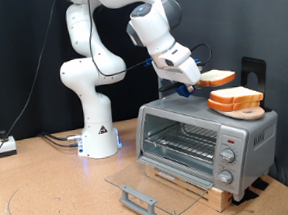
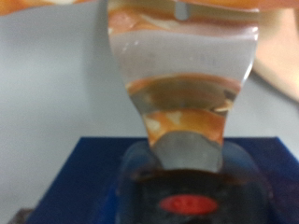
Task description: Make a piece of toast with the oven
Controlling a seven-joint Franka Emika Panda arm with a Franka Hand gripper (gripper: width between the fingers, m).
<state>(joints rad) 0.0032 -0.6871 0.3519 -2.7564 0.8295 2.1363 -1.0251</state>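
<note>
The silver oven stands on a wooden board at the exterior view's right. Its glass door lies open and flat, with the grey handle towards the front, and the wire rack shows inside, bare. My gripper hangs just above the oven's top and is shut on the handle of a spatula that carries the piece of toast. It holds the toast level in the air. A thicker stack of like slices rests on the oven's top, right below the held slice. The wrist view is blurred: a shiny metal spatula with orange crust reflected in it.
The white robot base stands left of the oven with cables on the table. The oven's knobs are on its right panel. A black stand rises behind the oven. The brown table surface spreads in front and to the left.
</note>
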